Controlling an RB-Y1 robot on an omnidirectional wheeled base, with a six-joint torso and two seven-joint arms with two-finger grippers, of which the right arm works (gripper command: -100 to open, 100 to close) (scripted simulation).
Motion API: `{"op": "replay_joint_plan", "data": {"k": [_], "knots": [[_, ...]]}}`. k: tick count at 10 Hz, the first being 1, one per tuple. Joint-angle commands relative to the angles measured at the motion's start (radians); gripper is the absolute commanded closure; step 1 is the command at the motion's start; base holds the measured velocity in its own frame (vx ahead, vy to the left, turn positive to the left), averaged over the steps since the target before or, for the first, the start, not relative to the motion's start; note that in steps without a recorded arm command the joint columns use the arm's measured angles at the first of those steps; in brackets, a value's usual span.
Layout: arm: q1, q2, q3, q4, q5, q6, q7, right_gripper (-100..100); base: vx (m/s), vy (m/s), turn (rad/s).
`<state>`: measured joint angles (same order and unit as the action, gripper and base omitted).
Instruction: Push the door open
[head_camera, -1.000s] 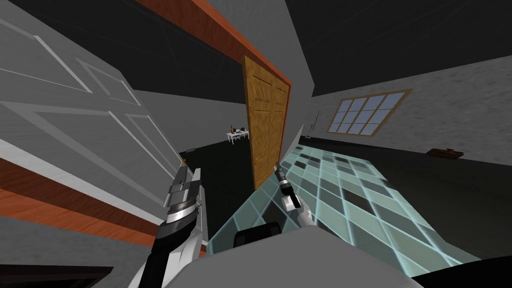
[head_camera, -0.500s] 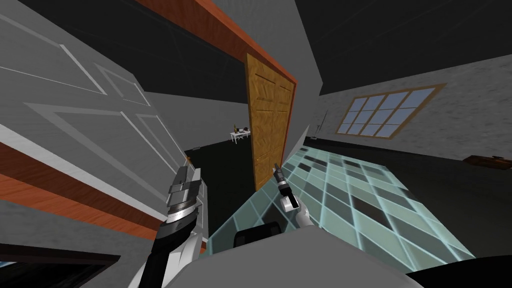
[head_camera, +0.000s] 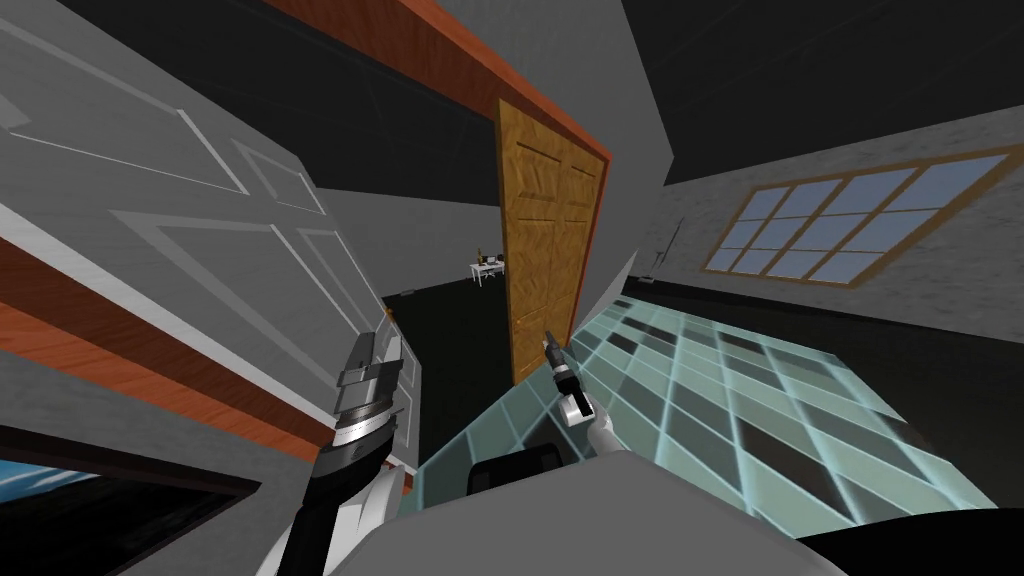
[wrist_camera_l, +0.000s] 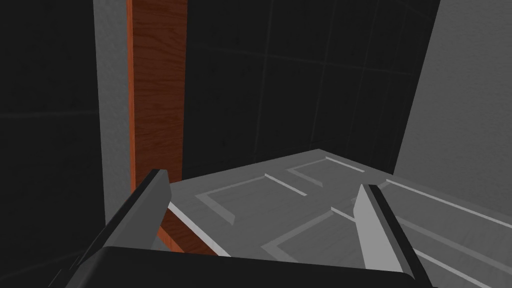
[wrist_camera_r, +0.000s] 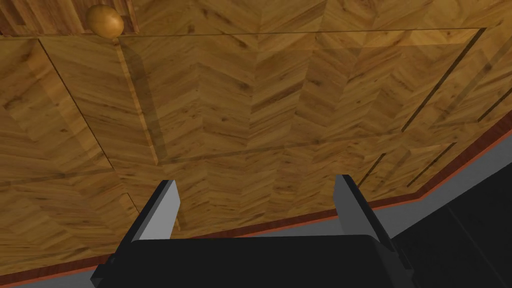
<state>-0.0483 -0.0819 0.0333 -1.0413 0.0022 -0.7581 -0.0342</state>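
Note:
A wooden panelled door (head_camera: 545, 260) stands swung open at the right side of a doorway with a red-brown frame (head_camera: 440, 50). My right gripper (head_camera: 548, 340) is open, just short of the door's lower part. In the right wrist view the gripper (wrist_camera_r: 257, 182) faces the herringbone wood door (wrist_camera_r: 280, 100), with its round knob (wrist_camera_r: 104, 21) off to one side. A grey panelled door (head_camera: 200, 220) hangs open on the left. My left gripper (head_camera: 380, 342) is open by its free edge. The left wrist view shows the gripper (wrist_camera_l: 262, 182) over that grey door (wrist_camera_l: 280, 200).
Through the doorway lies a dark floor with a small white table (head_camera: 487, 266) far off. A pale glass-tile patch (head_camera: 700, 390) covers the floor to my right, below a wood-framed window (head_camera: 850, 225). A red-brown frame strip (wrist_camera_l: 155, 90) stands beyond the left fingers.
The whole head view has slid to the right, so I have turned left. My left arm holds the same pose relative to my body and my right arm has shifted slightly inward, with fingers still open.

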Motion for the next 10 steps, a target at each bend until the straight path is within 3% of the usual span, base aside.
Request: {"op": "replay_joint_plan", "data": {"k": [1,10], "knots": [[-0.015,0.004,0.002,0.036,0.0,0.0,0.001,-100,0.045,-0.085,0.154],[-0.104,0.028,0.011,0.268,0.001,-0.038,0.005,-100,0.034,-0.099,0.142]]}}
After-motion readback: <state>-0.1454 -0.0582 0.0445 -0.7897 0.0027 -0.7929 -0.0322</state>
